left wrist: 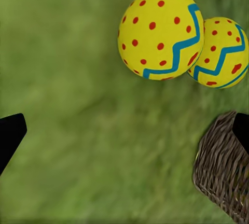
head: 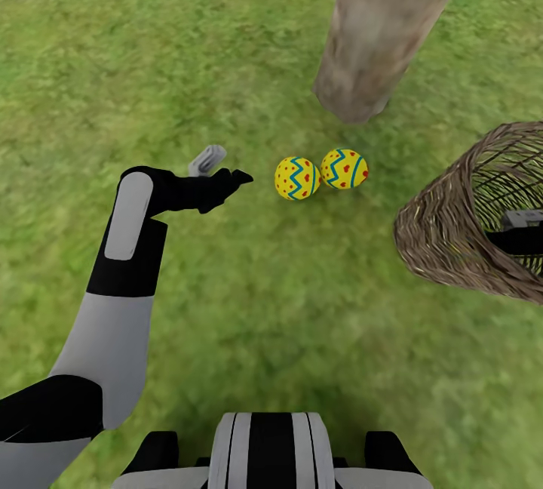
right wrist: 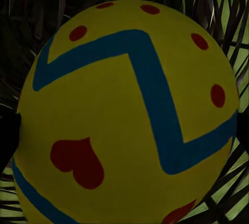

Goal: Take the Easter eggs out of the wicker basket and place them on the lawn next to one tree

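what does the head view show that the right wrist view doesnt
Head view alone: the tree trunk, two Easter eggs side by side on the lawn near it, and the left claw beside them. Right wrist view alone: a third egg close up inside the basket, between the right claw's dark fingertips. Both share the wicker basket.

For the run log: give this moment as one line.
eggs by tree: two | third egg: in basket, right claw reaching in | left claw: open, empty
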You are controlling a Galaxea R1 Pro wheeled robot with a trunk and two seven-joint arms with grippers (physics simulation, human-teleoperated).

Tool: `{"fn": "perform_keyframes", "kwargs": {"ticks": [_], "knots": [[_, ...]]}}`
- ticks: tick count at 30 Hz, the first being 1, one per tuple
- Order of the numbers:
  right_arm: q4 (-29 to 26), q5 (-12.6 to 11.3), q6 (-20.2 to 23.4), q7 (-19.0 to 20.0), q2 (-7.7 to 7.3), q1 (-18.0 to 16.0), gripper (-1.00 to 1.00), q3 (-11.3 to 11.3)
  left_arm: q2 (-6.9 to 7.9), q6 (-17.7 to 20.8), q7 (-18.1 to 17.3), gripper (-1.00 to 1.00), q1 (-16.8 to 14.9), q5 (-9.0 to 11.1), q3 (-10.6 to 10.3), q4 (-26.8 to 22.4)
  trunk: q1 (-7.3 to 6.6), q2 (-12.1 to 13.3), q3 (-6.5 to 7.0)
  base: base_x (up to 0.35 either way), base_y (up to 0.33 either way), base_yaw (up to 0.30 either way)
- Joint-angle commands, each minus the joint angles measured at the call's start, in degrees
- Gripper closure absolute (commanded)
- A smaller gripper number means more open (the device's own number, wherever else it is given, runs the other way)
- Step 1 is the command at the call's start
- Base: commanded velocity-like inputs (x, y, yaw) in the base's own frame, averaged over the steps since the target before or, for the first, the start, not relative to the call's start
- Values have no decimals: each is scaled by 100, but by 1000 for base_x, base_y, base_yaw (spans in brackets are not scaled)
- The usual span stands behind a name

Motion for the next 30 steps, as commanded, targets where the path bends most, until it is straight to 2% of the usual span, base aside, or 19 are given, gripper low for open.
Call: {"fn": "perform_keyframes", "kwargs": {"ticks": [1, 7, 8, 15, 20, 30], "knots": [[0, 71, 2, 25, -6, -1, -100, 38, -4, 8, 60, -100, -4, 52, -1, -4, 0, -1, -4, 0, 0, 0], [0, 71, 12, 20, -1, -1, -100, 43, 7, 8, 59, -100, -4, 52, 5, -4, 0, -1, -4, 0, 0, 0], [0, 71, 15, 19, -2, -1, 100, 43, 8, 8, 59, -100, -4, 52, 5, -4, 0, -1, -4, 0, 0, 0], [9, 79, 20, 10, -1, -1, 100, 53, 87, 8, 51, -100, -4, 52, 6, -9, 0, -1, -4, 0, 0, 0], [9, 80, 20, 9, -1, -1, 100, 61, 204, 8, 42, -100, -4, 59, 6, -13, 0, -1, -4, 0, 0, 0], [14, 80, 15, 16, -1, -1, 100, 61, 229, 8, 42, -100, -4, 61, 2, -13, 0, -1, -4, 0, 0, 0]]}}
